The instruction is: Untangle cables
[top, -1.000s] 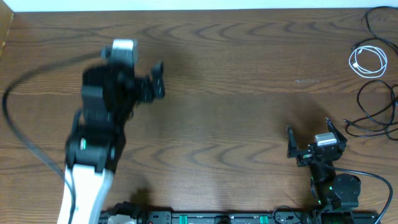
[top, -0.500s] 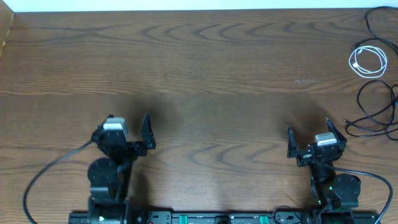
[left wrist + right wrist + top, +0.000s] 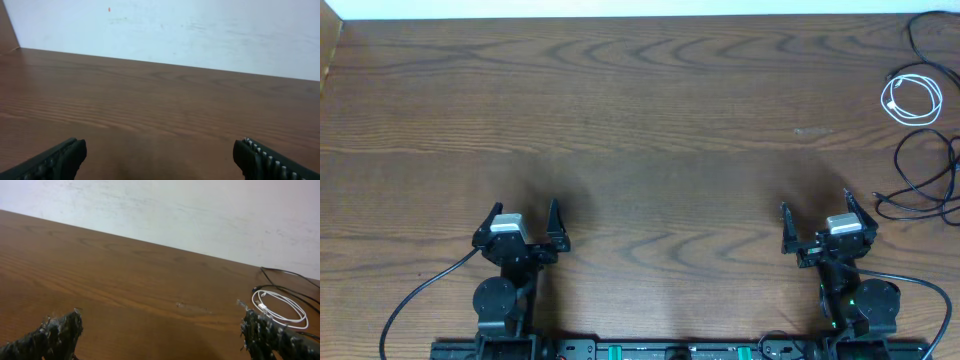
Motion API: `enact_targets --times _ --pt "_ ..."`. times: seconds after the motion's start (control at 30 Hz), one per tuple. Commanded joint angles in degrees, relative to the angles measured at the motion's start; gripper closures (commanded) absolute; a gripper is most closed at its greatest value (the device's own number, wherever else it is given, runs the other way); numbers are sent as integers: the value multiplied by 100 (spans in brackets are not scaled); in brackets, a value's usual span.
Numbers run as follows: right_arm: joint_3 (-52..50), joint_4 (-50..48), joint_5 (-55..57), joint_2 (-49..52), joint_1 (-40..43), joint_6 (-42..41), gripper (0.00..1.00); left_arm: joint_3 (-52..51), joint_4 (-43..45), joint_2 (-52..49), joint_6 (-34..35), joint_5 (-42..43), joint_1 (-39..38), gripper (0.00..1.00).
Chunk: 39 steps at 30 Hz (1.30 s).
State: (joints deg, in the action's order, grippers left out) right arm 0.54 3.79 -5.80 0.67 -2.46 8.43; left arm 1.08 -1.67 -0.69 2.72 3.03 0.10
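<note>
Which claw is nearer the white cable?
Right. The right claw sits just below and left of the white cable, which lies by the table's right edge. The left claw is far off to the cable's left.

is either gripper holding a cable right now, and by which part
Nothing is held. The left gripper and right gripper are open and empty; the coiled thin white cable and thin black cables lie untouched.

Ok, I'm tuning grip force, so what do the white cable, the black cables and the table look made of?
The white cable seems to have a smooth, soft plastic or rubber jacket, since it lies in a tight coil. The black cables likely have a similar jacket, duller looking, and bend in loose loops; they are too thin to say more. The table is wood or wood-look laminate, brown with clear grain.
</note>
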Motion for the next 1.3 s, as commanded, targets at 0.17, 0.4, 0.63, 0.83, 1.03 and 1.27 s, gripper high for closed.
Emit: enact_targets --times 0.17,0.4,0.63,0.83,1.03,1.27 --pt "-22 7 -35 -37 22 -22 1 -85 -234 48 -57 -114 273 2" --pt "-22 7 -35 -37 22 -22 1 -85 -232 35 -57 -114 273 2" --pt "-22 7 -35 -37 22 -22 1 -85 -232 35 -57 -114 273 2" --pt "-22 7 -35 -37 22 -22 1 -85 -232 35 -57 -114 273 2" --pt "-22 7 -35 -37 22 -22 1 -85 -232 35 -57 -114 273 2" --pt "-22 7 -35 -37 22 -22 1 -85 -232 35 -57 -114 273 2"
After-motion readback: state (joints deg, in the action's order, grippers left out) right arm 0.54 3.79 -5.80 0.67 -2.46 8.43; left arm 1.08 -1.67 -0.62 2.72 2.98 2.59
